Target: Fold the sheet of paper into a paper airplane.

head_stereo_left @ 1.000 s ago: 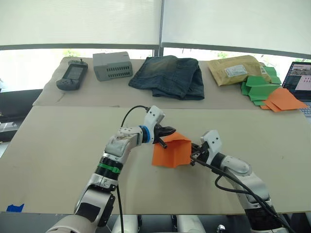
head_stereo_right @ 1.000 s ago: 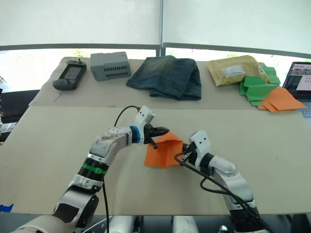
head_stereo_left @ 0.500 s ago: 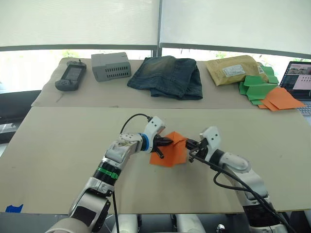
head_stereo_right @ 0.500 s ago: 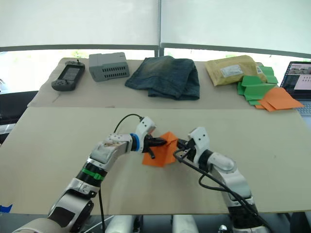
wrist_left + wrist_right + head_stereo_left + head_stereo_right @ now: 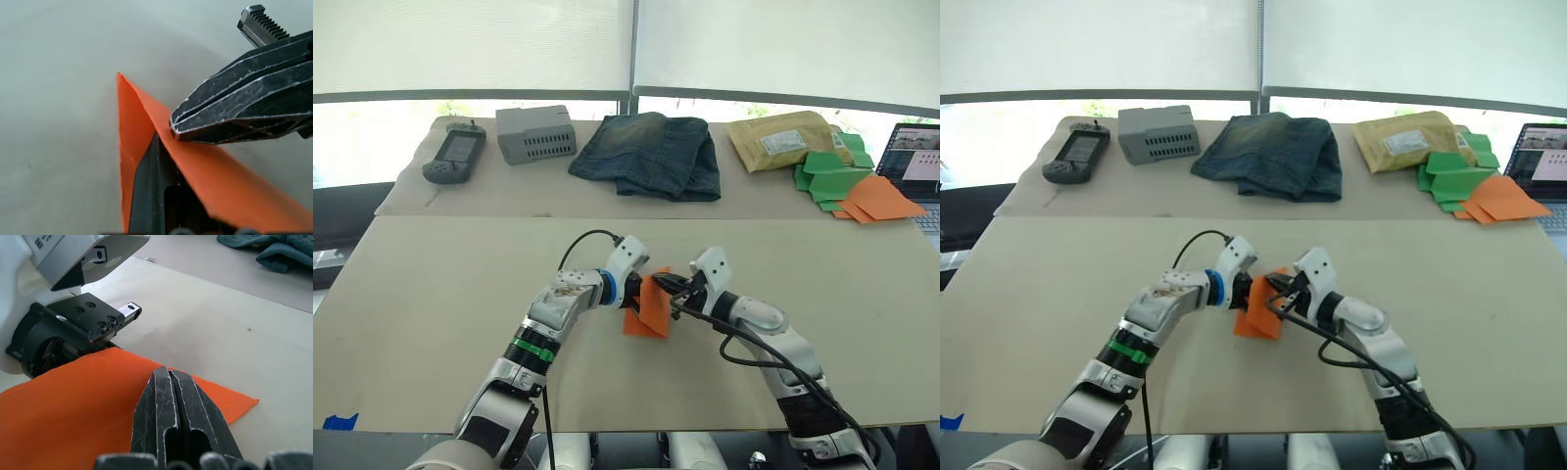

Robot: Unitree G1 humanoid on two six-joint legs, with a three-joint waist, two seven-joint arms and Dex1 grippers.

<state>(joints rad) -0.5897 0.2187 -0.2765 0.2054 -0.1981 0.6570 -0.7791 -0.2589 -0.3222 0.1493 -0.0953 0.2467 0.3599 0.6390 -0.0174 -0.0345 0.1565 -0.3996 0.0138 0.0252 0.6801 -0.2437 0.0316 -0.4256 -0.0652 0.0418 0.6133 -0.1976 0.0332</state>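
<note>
sheet of paper (image 5: 650,306) now folded narrower

Sheet of paper (image 5: 651,305): thin, bright orange, folded along sharp crease, standing tilted on edge on beige tabletop, near middle of front board. Upper fold ridge raised, lower edge touching table. One pointed corner juts outward. Surface smooth, layered near crease. Paper sits pinched between two robot grippers, one on each side.
</note>
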